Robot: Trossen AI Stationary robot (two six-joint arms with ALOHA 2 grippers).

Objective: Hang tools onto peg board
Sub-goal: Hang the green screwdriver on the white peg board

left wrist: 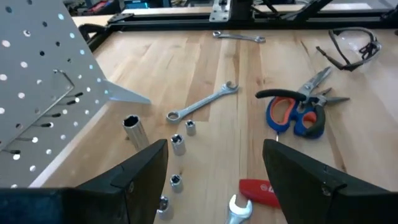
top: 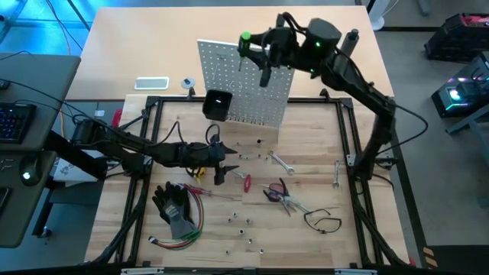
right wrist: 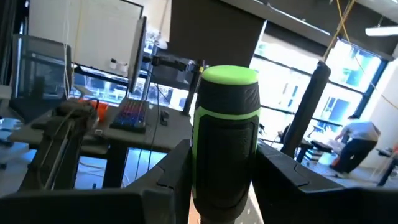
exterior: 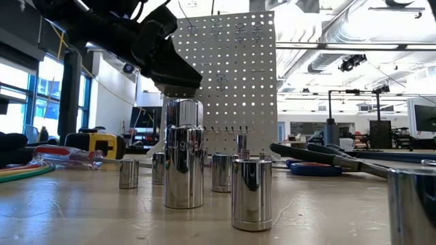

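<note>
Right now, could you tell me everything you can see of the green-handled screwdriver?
The green-handled screwdriver has a chunky black grip with a bright green cap. The right gripper is shut on the handle, holding it at the top edge of the peg board. Its shaft and tip are visible.

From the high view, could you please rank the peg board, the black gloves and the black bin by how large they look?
1. peg board, clearly largest.
2. black gloves.
3. black bin, smallest, though it sits raised on the board, nearer the overhead camera.
</note>
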